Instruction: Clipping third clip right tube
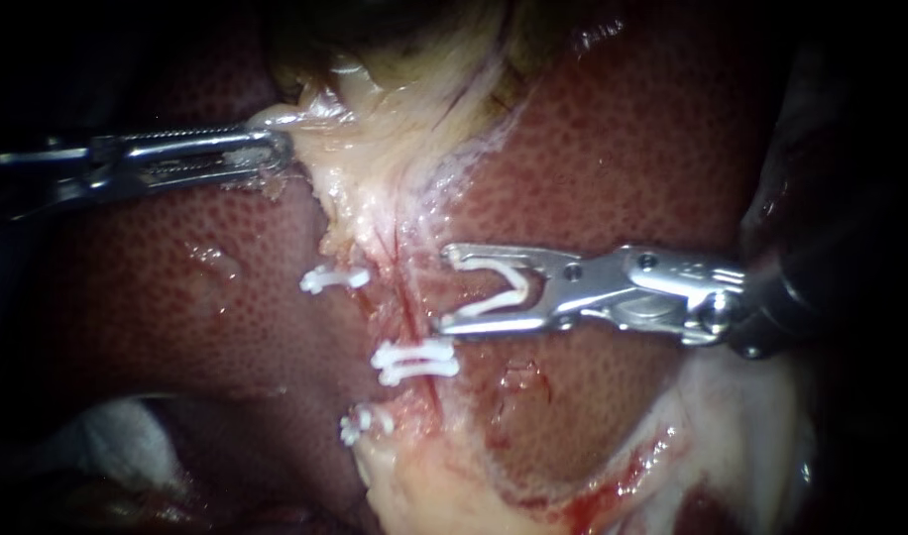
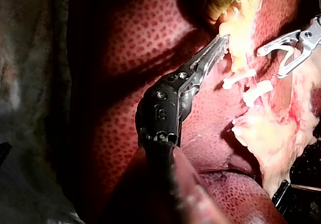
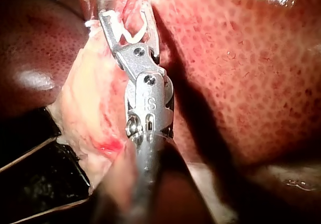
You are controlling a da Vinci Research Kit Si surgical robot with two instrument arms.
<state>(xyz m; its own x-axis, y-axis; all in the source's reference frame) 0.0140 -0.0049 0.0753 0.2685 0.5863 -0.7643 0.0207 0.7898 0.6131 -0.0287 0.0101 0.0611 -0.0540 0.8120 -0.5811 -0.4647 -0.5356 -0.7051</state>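
R instrument (image 1: 444, 289): hand spread wide, carrying an open white clip (image 1: 509, 287) btwn both jaws. Just ahead of its tips runs the tube (image 1: 411, 307), not yet inside. Bare liver (image 1: 593, 149) either side of the hand leaves room. A set clip (image 1: 414, 362) sits close beside one jaw. L instrument (image 1: 281, 149): hand clamped on pale tissue (image 1: 375, 119), well beyond.

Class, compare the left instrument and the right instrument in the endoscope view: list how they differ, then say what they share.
The left instrument has its jaws close together, gripping pale tissue; the right instrument has them wide apart, holding an open white clip. The left instrument has long, slim, ridged jaws; the right instrument has shorter, smooth ones. Both point inward over the liver.
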